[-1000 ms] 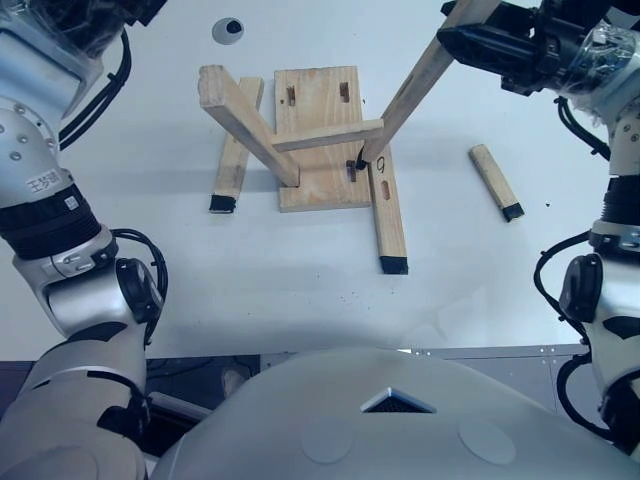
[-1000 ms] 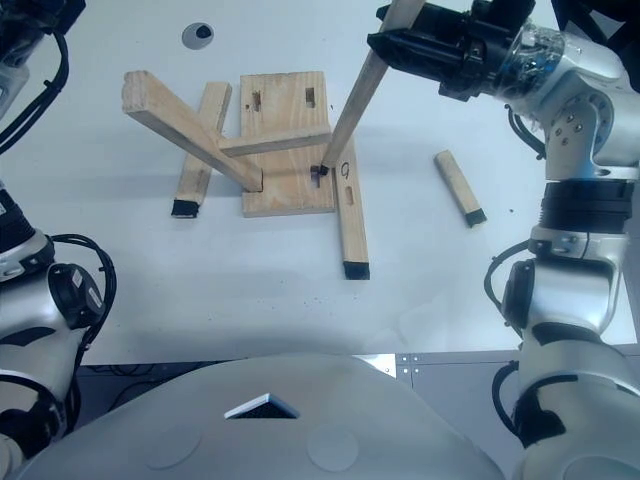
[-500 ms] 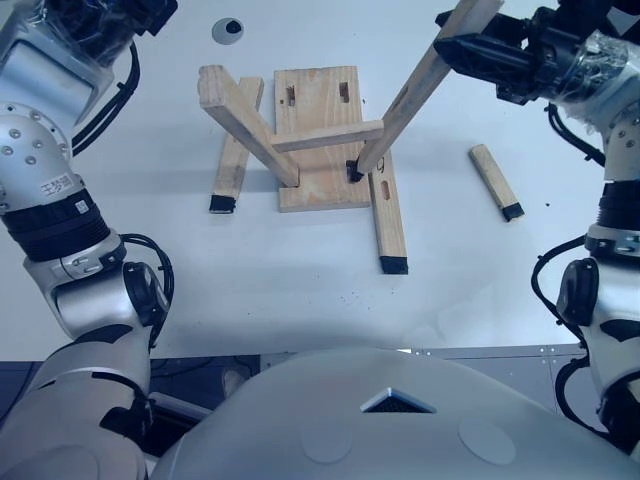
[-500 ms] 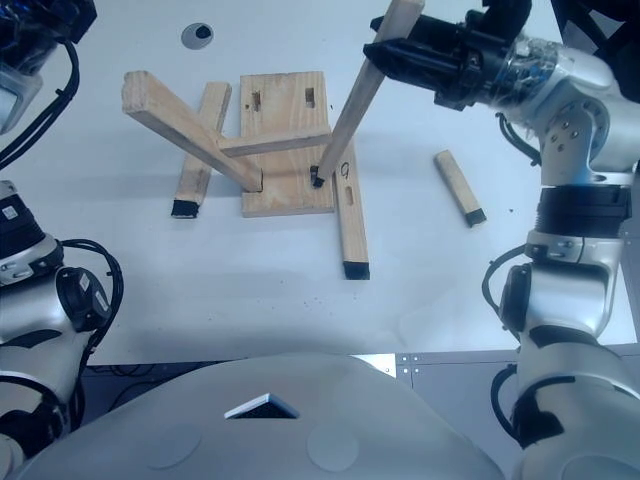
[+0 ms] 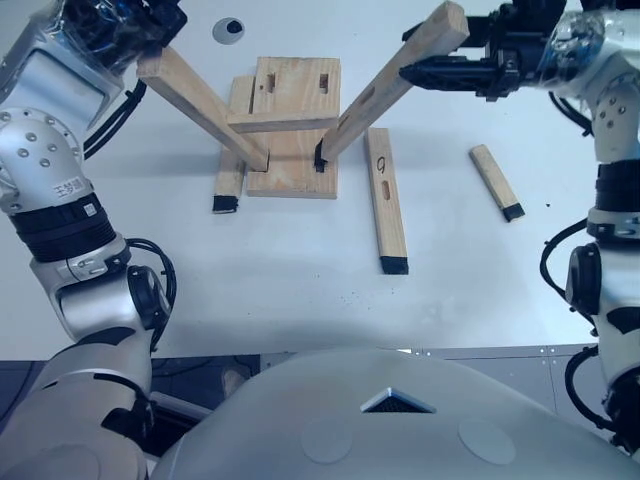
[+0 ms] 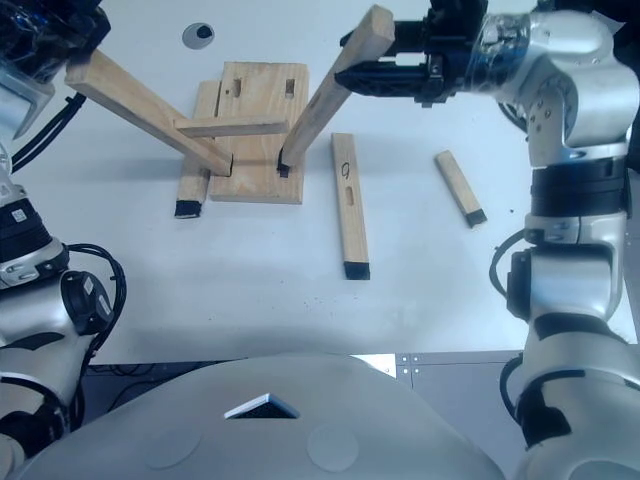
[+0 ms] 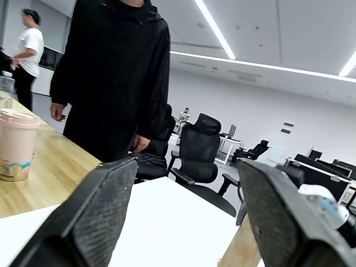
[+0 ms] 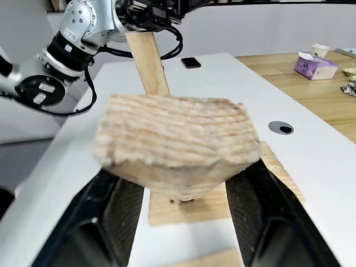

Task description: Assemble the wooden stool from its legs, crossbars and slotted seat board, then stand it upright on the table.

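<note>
The slotted seat board [image 5: 293, 150] lies flat on the white table. Two legs stand slanted on it, joined by a crossbar [image 5: 285, 122]. My right gripper [image 5: 418, 68] is shut on the right leg [image 5: 385, 92] near its upper end; that leg's end grain [image 8: 175, 139] sits between the dark fingers [image 8: 114, 217]. My left gripper [image 5: 150, 25] is open just above the top of the left leg [image 5: 200, 105], its pads [image 7: 92, 222] wide apart. A third leg [image 5: 386, 200] lies loose to the right of the board. A fourth leg [image 5: 230, 165] lies partly under the board's left edge.
A short wooden piece [image 5: 495, 180] with a black tip lies at the right. A round cable hole [image 5: 228, 28] is at the far left of the table. The table's near half is bare. A person in black [image 7: 114, 78] stands beyond the table.
The board with both legs and crossbar has slid left and away, off the loose third leg. My right gripper moved left with its leg. The left leg's top came in under my left gripper.
</note>
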